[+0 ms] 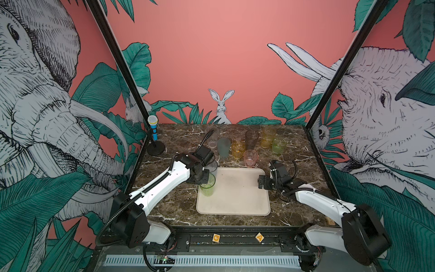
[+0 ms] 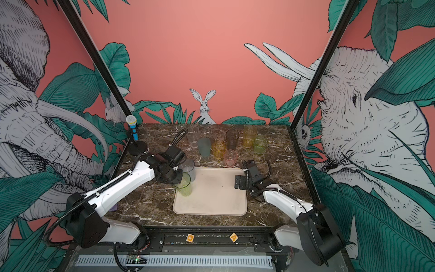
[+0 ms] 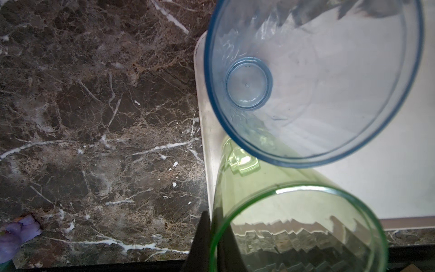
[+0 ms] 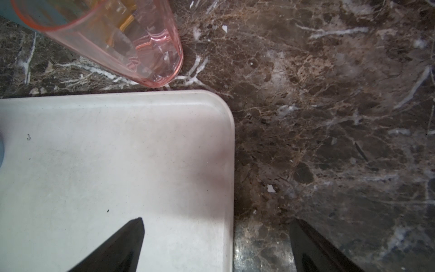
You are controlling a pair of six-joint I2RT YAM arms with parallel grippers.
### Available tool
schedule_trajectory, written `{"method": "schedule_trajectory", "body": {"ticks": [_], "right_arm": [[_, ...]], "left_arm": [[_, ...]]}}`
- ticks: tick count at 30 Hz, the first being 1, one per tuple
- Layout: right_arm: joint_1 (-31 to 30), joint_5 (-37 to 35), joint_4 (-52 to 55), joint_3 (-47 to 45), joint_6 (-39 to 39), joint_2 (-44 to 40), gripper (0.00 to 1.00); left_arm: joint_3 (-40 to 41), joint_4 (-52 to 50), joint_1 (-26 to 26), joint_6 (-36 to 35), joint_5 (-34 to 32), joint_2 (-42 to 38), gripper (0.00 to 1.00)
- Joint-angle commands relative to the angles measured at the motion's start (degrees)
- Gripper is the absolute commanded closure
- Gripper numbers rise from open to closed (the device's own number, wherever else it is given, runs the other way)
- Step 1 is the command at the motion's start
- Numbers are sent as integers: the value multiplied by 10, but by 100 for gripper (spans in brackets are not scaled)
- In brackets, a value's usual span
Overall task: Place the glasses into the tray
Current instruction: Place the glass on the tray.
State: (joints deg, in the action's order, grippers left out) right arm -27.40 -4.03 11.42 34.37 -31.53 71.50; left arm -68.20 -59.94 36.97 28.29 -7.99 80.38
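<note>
The cream tray (image 1: 235, 200) (image 2: 211, 200) lies mid-table. My left gripper (image 1: 204, 184) (image 3: 213, 216) is shut on the rim of a tall green glass (image 1: 208, 187) (image 2: 184, 186) (image 3: 299, 226), upright over the tray's left edge; whether its base touches I cannot tell. A grey glass (image 1: 213, 164) (image 3: 317, 82) stands in the tray's far left corner. My right gripper (image 1: 260, 182) (image 4: 217, 220) hangs open and empty over the tray's right rim (image 4: 228, 141). A pink glass (image 1: 251, 156) (image 4: 131, 40) sits just behind the tray.
Behind the tray stand several glasses: clear (image 1: 211, 139), frosted teal (image 1: 223, 147), amber (image 1: 238, 148), smoky brown (image 1: 251, 139), yellow (image 1: 267, 136), short green (image 1: 279, 146). A blue toy microphone (image 1: 154, 131) stands far left. Two wooden blocks (image 1: 216, 237) lie on the front rail.
</note>
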Motion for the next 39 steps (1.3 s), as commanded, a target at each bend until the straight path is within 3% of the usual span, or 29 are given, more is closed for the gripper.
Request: {"method": "schedule_trajectory", "body": {"ticks": [1,16,39], "right_arm": [[1,-7,-3,7,-6,-7,1],[2,-7,-4,5,-6,-8,1],[4,-7,-10,-6,-7,-29,1]], "left_arm": [[-6,3,4,12,-5,-4,100],[-3,6,9,18,-5,8,100],[-62,-41,11,14,-28,-15,58]]}}
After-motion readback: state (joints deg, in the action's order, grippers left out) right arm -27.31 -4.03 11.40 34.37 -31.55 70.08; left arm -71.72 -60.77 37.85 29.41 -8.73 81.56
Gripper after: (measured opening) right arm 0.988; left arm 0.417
